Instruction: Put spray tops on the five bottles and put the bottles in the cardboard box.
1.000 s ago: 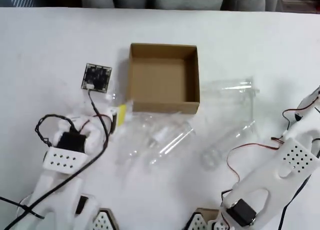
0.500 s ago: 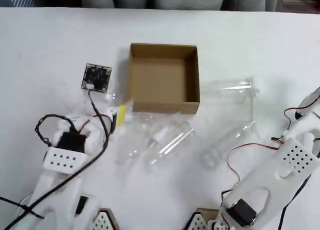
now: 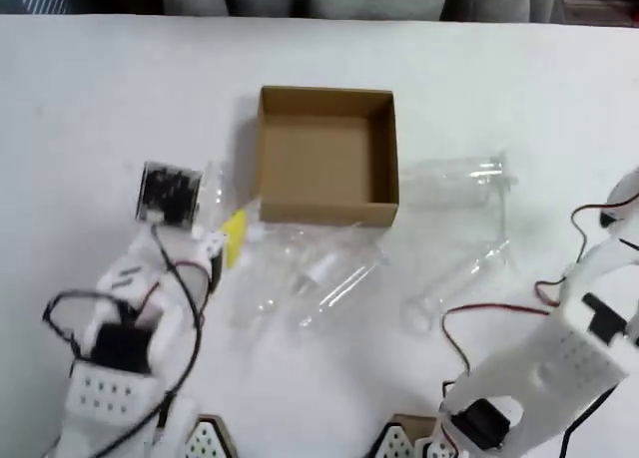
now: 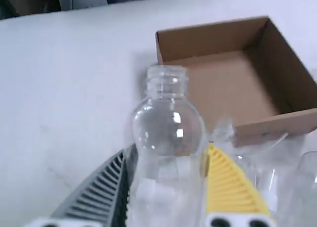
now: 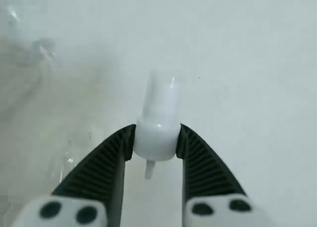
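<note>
My left gripper (image 4: 168, 153) is shut on a clear bottle (image 4: 168, 128), which stands between the grey finger and the yellow finger (image 4: 225, 182). Its threaded neck is bare and points toward the open cardboard box (image 4: 208, 36). In the high view this gripper (image 3: 222, 236) hangs just left of the box's (image 3: 329, 215) front corner. My right gripper (image 5: 156, 133) is shut on a white spray top (image 5: 159, 113) above bare table. It sits at the far right edge of the high view (image 3: 627, 191).
Several clear bottles lie on the table in front of and to the right of the box (image 3: 339, 278) (image 3: 454, 278) (image 3: 459, 174). Both arm bases stand at the front edge.
The left arm has pulled back and risen, and its wrist camera has shifted toward the front left. The right arm's elbow has drawn back toward the front edge.
</note>
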